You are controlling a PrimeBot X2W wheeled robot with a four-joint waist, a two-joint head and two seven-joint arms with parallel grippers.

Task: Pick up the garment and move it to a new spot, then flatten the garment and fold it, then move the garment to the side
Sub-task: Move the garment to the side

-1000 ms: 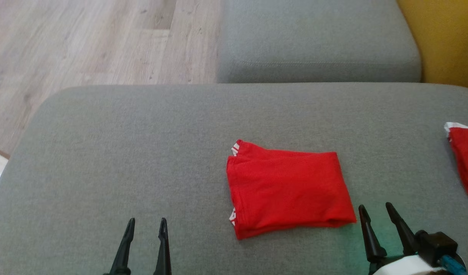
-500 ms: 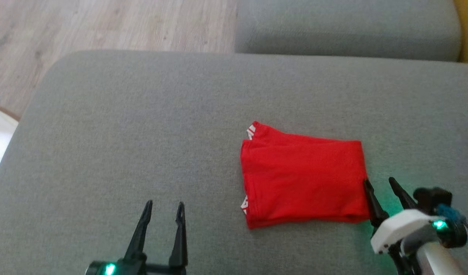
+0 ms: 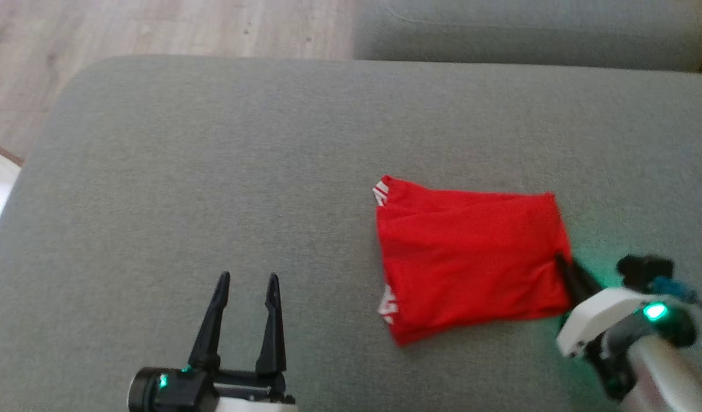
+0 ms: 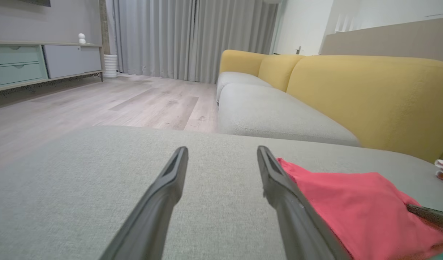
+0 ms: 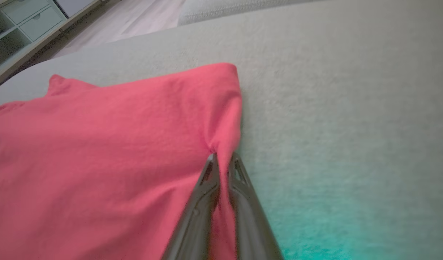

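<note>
On the grey cushion (image 3: 213, 171), right of its centre, the red garment (image 3: 471, 257) lies folded, with its white-striped trim toward the cushion's middle. The right gripper (image 3: 564, 264) is closed, pinching a pucker of cloth at the garment's right edge. The left gripper (image 3: 248, 277) stands over the cushion's near-left area with its fingers spread, holding nothing, well apart from the garment.
</note>
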